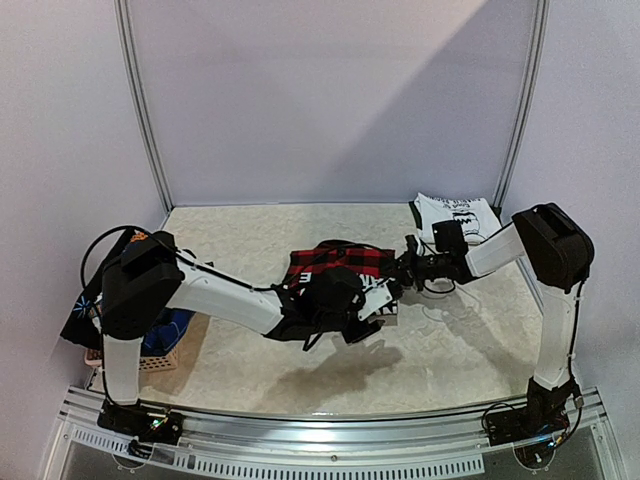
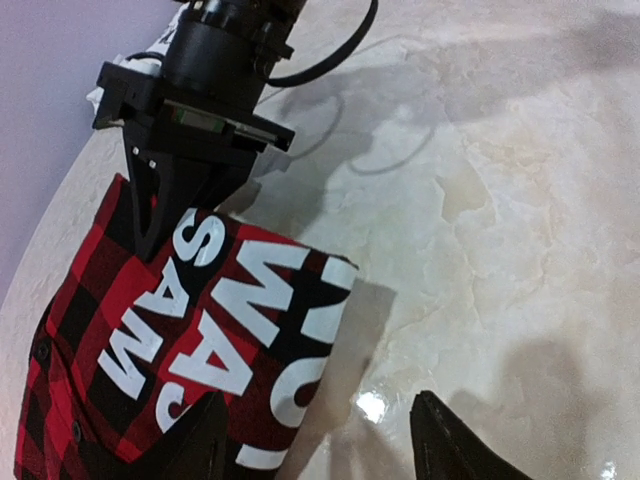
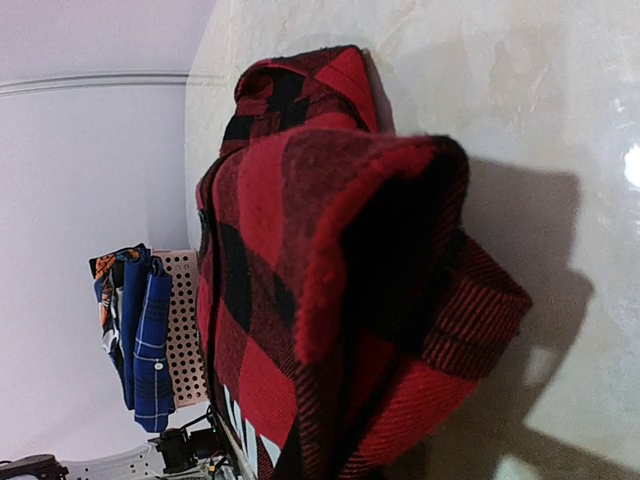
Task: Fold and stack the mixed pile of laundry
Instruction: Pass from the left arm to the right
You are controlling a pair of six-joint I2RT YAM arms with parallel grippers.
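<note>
The right pincer [image 2: 150,238] is closed on the red-black plaid shirt [image 2: 190,330]. Its dark fingers [image 2: 165,200] pinch one edge of the folded cloth, and in its own wrist view the red fabric bunches up directly in front of it. The shirt lies on the table [image 2: 500,200] between the two pincers, with big white lettering [image 2: 225,335] on its upper side. The left pincer [image 2: 318,408] stands open at the near edge of the shirt. One of its jaws is over the cloth, the other over bare table, and it grips nothing. Behind the right pincer, near the far right corner of the table, lies the white-and-dark-green printed T-shirt [image 1: 455,213]. Well to the left of the left pincer, beside the left arm's base, a basket [image 1: 150,358] carries a blue plaid piece [image 3: 150,340] and an orange-patterned piece [image 3: 103,300].
</note>
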